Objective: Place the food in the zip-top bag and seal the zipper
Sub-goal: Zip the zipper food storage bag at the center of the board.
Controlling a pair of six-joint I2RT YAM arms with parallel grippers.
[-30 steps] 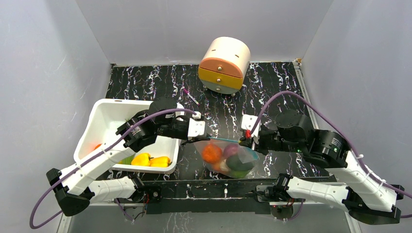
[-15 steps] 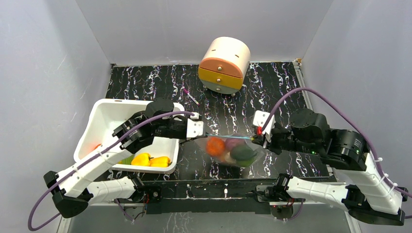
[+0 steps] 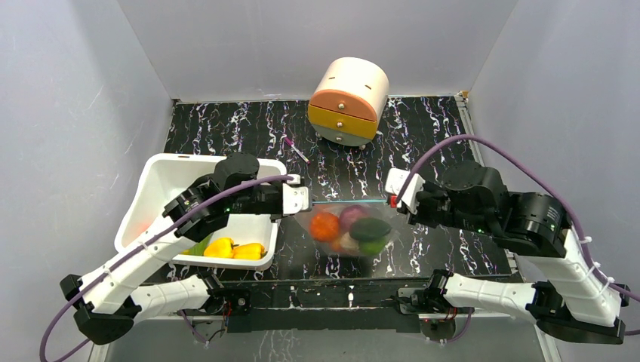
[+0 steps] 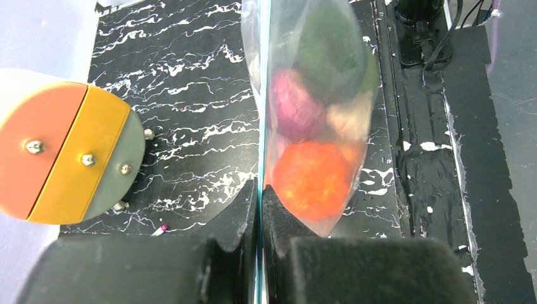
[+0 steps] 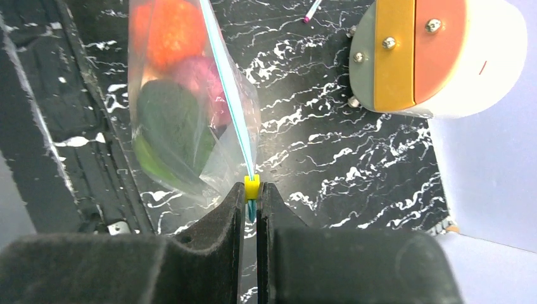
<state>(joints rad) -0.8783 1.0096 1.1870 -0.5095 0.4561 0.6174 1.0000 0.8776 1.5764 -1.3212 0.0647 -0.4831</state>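
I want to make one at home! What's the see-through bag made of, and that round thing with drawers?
The zip-top bag looks like thin, soft clear plastic: the orange fruit shows through it, and it wrinkles and shines. The round drawer box looks like smooth painted wood or matte plastic; I can't tell which. Its knobs gleam like metal.

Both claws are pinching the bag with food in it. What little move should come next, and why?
Probably lower the zip-top bag onto the table and let go: the zipper looks like one thin closed line, its yellow piece sits by the right gripper, and the food is inside.
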